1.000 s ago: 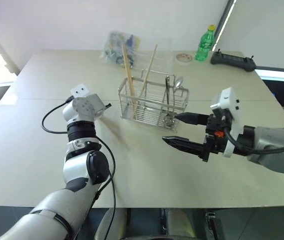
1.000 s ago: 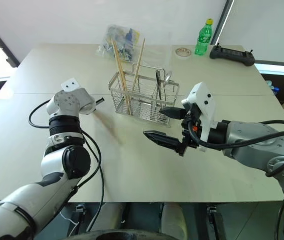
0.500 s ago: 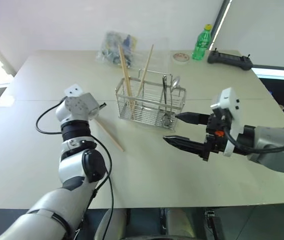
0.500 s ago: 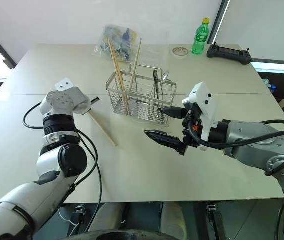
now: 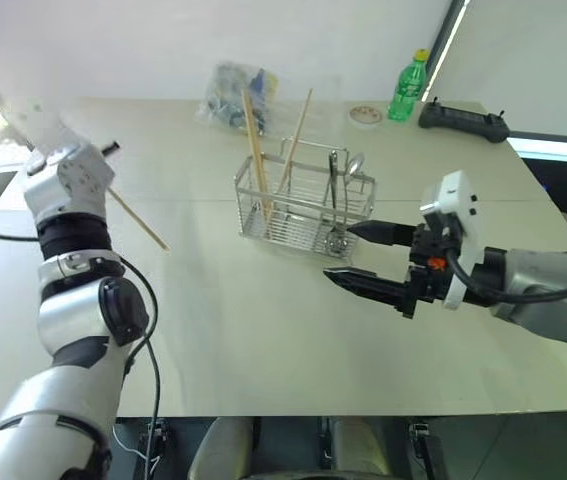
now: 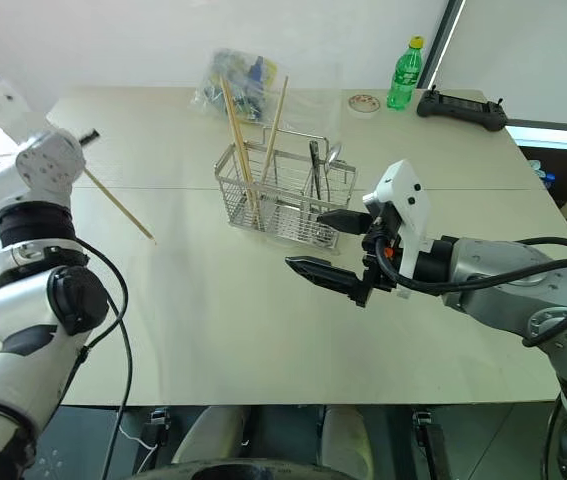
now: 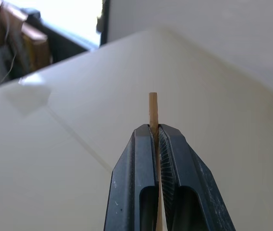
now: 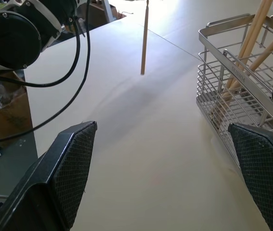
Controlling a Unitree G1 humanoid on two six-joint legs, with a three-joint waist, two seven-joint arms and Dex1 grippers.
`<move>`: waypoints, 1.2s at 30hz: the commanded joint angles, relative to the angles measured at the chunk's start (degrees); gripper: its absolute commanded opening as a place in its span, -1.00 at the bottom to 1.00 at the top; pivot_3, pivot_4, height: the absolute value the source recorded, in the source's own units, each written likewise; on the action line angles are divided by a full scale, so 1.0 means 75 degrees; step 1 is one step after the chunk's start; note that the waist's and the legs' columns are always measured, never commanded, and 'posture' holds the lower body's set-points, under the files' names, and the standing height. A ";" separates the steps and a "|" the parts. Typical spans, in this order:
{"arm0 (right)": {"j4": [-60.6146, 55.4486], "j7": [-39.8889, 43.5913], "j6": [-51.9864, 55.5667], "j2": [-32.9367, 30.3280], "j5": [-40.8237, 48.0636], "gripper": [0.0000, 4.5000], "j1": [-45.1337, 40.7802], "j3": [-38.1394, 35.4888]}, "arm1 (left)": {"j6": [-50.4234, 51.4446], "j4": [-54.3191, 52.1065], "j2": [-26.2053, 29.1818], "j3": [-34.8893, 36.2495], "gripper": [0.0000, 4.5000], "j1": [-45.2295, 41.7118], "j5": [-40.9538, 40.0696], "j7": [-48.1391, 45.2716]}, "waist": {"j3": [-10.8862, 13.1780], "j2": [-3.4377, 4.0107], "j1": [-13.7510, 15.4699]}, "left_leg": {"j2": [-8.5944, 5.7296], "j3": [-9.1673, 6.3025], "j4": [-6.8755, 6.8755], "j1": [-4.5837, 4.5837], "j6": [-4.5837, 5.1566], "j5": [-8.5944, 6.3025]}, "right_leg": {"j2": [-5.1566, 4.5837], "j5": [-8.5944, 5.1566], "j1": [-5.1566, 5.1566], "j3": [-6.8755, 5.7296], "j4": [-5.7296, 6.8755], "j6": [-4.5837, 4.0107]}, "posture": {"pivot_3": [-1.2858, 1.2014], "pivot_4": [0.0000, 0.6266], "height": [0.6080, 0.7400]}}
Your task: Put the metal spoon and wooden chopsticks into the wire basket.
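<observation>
One chopstick (image 6: 118,203) lifted off table since earlier, left fingers (image 7: 143,159) clamping it, right fingers (image 6: 315,270) wide.

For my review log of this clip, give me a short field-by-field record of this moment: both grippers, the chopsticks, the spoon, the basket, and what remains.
left gripper: shut on a wooden chopstick, held clear of the table, out at its left side
right gripper: open, empty, hovering just in front of the wire basket
chopsticks in basket: three, leaning in the left end
metal spoon: standing in the basket's right end, bowl up
background: plastic bag, green bottle, black controller
remaining: held chopstick not yet in the basket
</observation>
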 commanded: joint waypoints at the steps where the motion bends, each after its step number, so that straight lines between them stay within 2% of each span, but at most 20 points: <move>1: 0.0006 0.0114 -0.0107 -0.0067 -0.0054 1.00 -0.0052 -0.0229 | -0.1839 -0.0658 0.0265 -0.0699 -0.99 -0.0814 0.0104 -0.1757 | 0.0002 -0.0003 -0.0002 | 0.0001 0.0000 0.0000 -0.0004 0.0000 0.0000 | 0.0000 0.0000 -0.0003 0.0000 -0.0001 0.0000 | 0.03 -0.52 0.51; 4: 0.0062 0.0236 -0.0077 -0.0167 -0.0132 1.00 -0.0007 -0.0336 | -0.2726 -0.1178 0.0256 -0.1019 -0.99 -0.1191 -0.0174 -0.3186 | 0.0002 -0.0002 -0.0014 | 0.0002 0.0005 -0.0001 -0.0008 0.0001 -0.0001 | -0.0005 0.0000 -0.0003 0.0000 -0.0010 0.0000 | 0.03 -0.52 0.51; 8: 0.0183 0.0068 -0.0031 -0.0231 -0.0187 1.00 -0.0107 -0.0411 | -0.2190 -0.1974 -0.0020 -0.0880 -0.99 -0.1615 -0.1255 -0.4272 | -0.0001 0.0005 -0.0037 | 0.0005 0.0009 -0.0007 -0.0005 0.0007 -0.0004 | -0.0008 0.0000 -0.0003 0.0002 -0.0012 0.0000 | 0.03 -0.52 0.51; 11: 0.0242 -0.0107 -0.0050 -0.0273 -0.0194 1.00 -0.0091 -0.0566 | -0.1655 -0.2236 -0.0239 -0.0826 -0.99 -0.1737 -0.1823 -0.4565 | -0.0001 0.0009 -0.0031 | 0.0008 0.0005 -0.0006 -0.0001 0.0009 -0.0004 | -0.0003 -0.0001 -0.0003 0.0001 -0.0003 0.0000 | 0.03 -0.52 0.51; 16: 0.0228 -0.0429 -0.0038 -0.0265 -0.0050 1.00 -0.0071 -0.0742 | -0.1251 -0.2359 -0.0496 -0.1093 -0.99 -0.1680 -0.1994 -0.4913 | -0.0001 0.0008 -0.0032 | 0.0007 0.0005 0.0011 0.0000 0.0010 -0.0001 | 0.0003 0.0000 0.0003 0.0001 0.0001 0.0000 | 0.03 -0.52 0.51; 24: 0.0090 -0.0817 -0.0071 -0.0251 0.0110 1.00 0.0081 -0.0882 | -0.0224 -0.3440 -0.1326 -0.1627 -0.99 -0.0897 -0.2287 -0.5075 | 0.0001 0.0005 -0.0020 | 0.0003 0.0000 0.0004 -0.0003 0.0011 -0.0002 | 0.0001 0.0000 0.0003 0.0001 -0.0001 0.0000 | 0.03 -0.52 0.51; 36: 0.0160 -0.1056 -0.0249 0.0090 -0.0241 1.00 -0.0159 -0.0689 | 0.0516 -0.4487 -0.1309 -0.2413 -0.99 0.0665 -0.1843 -0.5222 | -0.0002 0.0018 -0.0026 | 0.0008 0.0002 0.0007 0.0002 0.0012 -0.0001 | 0.0009 -0.0002 0.0004 0.0003 0.0001 -0.0004 | 0.03 -0.52 0.51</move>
